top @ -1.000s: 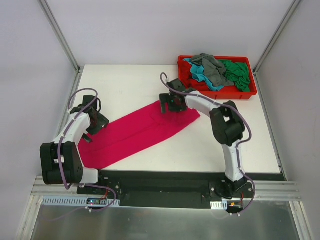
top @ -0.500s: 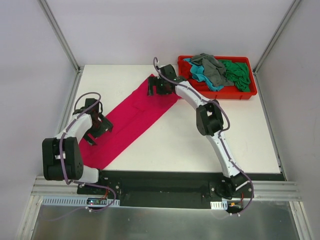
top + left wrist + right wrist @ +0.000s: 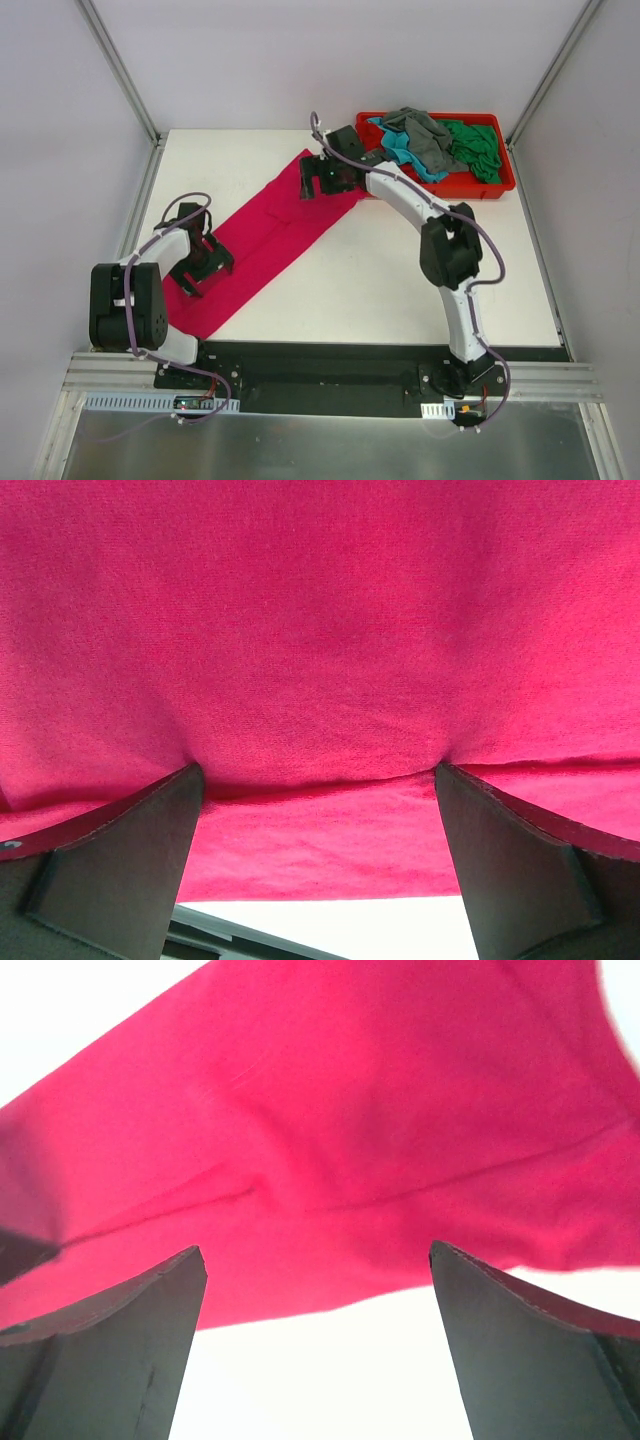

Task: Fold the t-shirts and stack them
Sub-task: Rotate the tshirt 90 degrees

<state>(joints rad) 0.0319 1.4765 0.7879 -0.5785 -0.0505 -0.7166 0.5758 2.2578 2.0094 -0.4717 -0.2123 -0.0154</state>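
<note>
The magenta-pink t-shirt [image 3: 265, 230] lies as a long folded strip, running diagonally from the near left to the far middle of the table. My left gripper [image 3: 203, 268] is open over its near end. In the left wrist view the open gripper [image 3: 318, 772] has both fingertips pressed onto the shirt [image 3: 320, 630]. My right gripper [image 3: 322, 182] is open at the strip's far end. In the right wrist view that gripper [image 3: 318, 1250] is empty above the shirt, with bare table at the edges. Grey [image 3: 420, 130], teal [image 3: 400, 152] and green [image 3: 475, 145] t-shirts lie crumpled in the tray.
The red plastic tray [image 3: 497, 186] stands at the far right corner. The white table [image 3: 380, 280] ends in a black strip along the front, where the arm bases are bolted. Metal frame posts rise at the far corners.
The right gripper moved from the table's middle toward the far edge, and the shirt's far end swung with it into a steeper diagonal. The left gripper shifted nearer along the shirt.
</note>
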